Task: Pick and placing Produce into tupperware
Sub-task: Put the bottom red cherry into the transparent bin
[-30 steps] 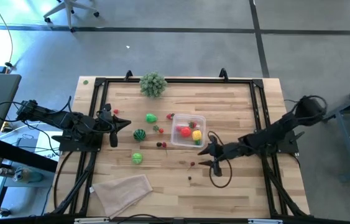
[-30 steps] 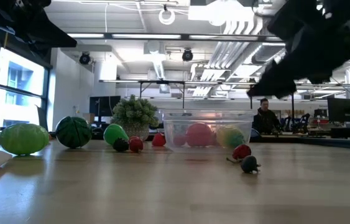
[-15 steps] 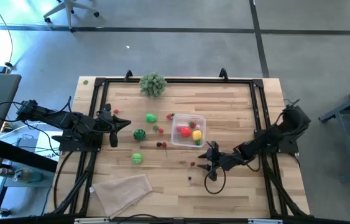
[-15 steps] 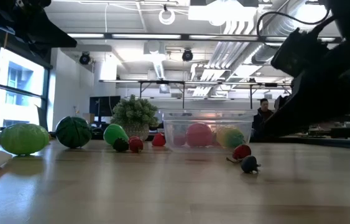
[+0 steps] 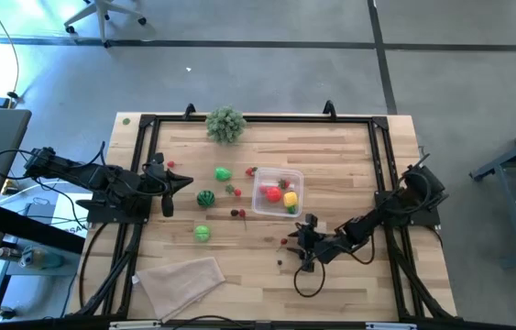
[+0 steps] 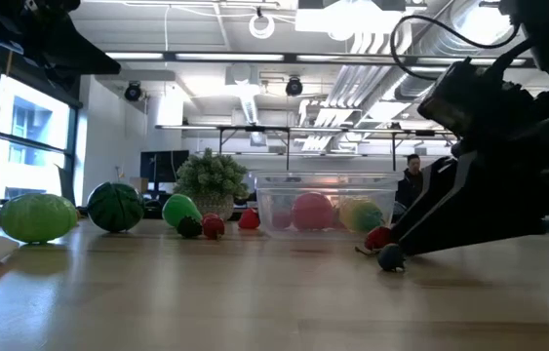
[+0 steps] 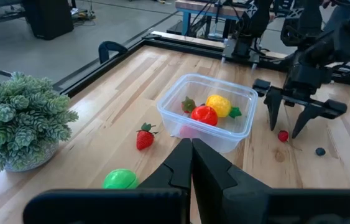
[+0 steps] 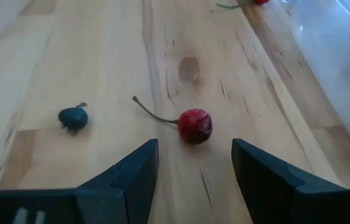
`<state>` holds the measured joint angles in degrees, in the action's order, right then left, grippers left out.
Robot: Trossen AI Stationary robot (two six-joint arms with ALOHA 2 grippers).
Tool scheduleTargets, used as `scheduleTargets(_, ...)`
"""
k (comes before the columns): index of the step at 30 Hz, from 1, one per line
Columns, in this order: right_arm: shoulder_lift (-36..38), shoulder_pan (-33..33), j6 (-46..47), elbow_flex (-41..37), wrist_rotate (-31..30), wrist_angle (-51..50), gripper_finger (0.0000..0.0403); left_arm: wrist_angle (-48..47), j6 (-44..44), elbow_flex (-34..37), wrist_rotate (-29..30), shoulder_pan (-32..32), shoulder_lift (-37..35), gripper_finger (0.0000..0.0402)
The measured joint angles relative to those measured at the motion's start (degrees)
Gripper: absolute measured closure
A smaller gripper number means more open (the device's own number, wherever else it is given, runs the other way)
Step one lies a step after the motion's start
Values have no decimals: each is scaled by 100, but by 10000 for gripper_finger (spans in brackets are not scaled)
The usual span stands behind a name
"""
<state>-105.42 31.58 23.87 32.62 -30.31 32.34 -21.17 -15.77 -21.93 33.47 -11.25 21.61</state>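
Right wrist view shows cherry [image 8: 194,125] with stem between spread fingers [image 8: 128,171] of right gripper [image 5: 300,249], not touching either; dark berry [image 8: 73,117] lies off to one side. High view places both on wood table [image 5: 349,156] near tupperware [image 5: 278,193]. Left wrist view looks into tupperware: red tomato-like piece [image 7: 204,115], yellow piece [image 7: 218,104], green bits. Left gripper [image 5: 181,182] fingers pressed together, hanging over table's left part.

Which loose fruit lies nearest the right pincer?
The red cherry with the thin stem: it lies straight ahead of the open right pincer. The dark berry sits off to one side; the rest lie beyond the tupperware.
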Motion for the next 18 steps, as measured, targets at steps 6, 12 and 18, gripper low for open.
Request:
scheduleTargets(6, -44, -58, -171, 230, -80, -352, 205, 1, 1, 0, 1, -2, -2, 401)
scheduleTargets(12, -44, -82, -187, 300, -79, -441, 205, -2, 2, 0, 0, -2, 0, 401)
scheduleTargets(18, -44, -144, -186, 300, -7, -421, 214, 0, 1, 0, 1, -2, 0, 401)
